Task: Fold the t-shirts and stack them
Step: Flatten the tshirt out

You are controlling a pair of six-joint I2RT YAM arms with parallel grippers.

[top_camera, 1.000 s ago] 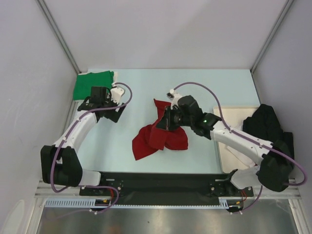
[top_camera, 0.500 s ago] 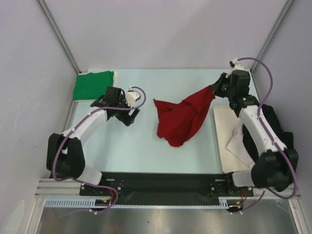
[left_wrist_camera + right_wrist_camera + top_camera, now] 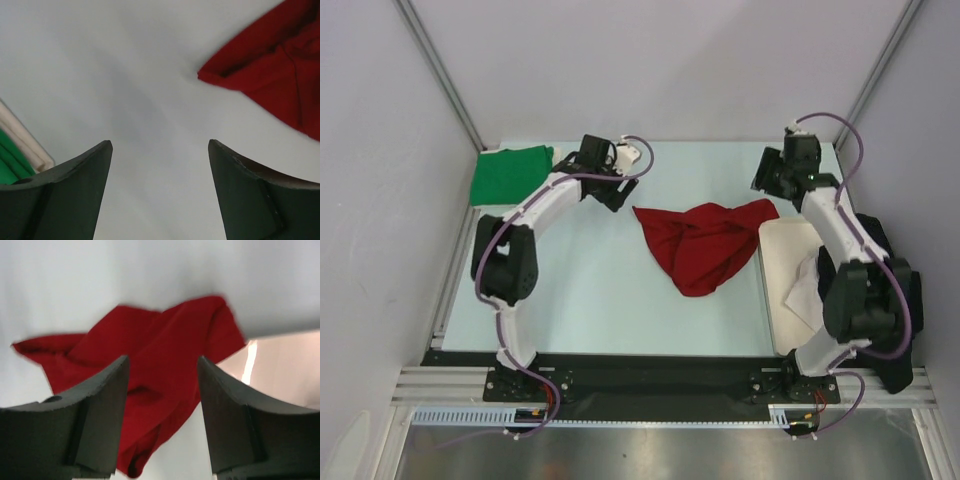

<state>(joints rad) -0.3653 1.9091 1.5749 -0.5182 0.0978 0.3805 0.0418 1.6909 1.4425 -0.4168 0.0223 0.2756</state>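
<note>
The left gripper (image 3: 159, 146) stood wide open with nothing between its two dark fingers, hovering over bare counter (image 3: 580, 290). The right gripper (image 3: 162, 360) was only partly open and also empty.

There were two t-shirts. The deep red soft cloth t-shirt (image 3: 705, 245) lay in a rumpled, unfolded heap at mid-counter, between the two grippers, with one corner reaching onto the edge of the flat cream rectangular board (image 3: 788, 245) — folds and creases ran across it, and no sleeve or neck shape could be made out. The bright green cloth t-shirt (image 3: 508, 175) sat folded flat in the far left corner, well apart from the red one.

One crumpled black garment (image 3: 883, 240) lay at the right edge, beside the board.
</note>
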